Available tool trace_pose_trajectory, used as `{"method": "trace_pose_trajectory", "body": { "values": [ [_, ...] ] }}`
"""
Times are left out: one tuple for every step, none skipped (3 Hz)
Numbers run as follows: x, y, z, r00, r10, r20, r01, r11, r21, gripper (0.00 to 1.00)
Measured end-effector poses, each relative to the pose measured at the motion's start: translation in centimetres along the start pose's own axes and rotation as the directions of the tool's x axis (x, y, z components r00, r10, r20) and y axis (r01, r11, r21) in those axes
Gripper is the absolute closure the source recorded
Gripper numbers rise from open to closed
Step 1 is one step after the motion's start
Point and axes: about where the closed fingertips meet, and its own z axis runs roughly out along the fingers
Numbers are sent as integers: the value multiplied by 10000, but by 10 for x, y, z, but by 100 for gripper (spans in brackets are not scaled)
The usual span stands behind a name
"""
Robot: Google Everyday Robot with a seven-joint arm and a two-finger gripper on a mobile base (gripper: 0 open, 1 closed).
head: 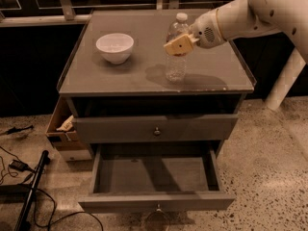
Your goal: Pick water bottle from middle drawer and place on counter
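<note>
The water bottle (pixel 176 57), clear with a white cap, stands upright on the counter (pixel 120 78), right of centre. My gripper (pixel 181 43) reaches in from the right on a white arm and is shut on the bottle's upper body, with one tan finger (pixel 178 45) across its front. The bottle's base is at the counter surface, and I cannot tell whether it touches. The middle drawer (pixel 154 177) is pulled open below and its grey floor is bare.
A white bowl (pixel 114 47) sits on the counter's left. A closed drawer front with a round knob (pixel 157 131) lies above the open drawer. A cardboard box (pixel 62 129), cables and a black pole (pixel 31 191) lie on the floor at left. A white post (pixel 284 81) stands at right.
</note>
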Motion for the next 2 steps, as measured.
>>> {"method": "trace_pose_trajectory", "body": {
  "values": [
    [-5,7,3,9991,-404,-117,404,9992,-17,100],
    [-5,7,2,9992,-381,-107,380,9993,-25,100]
  ]
}}
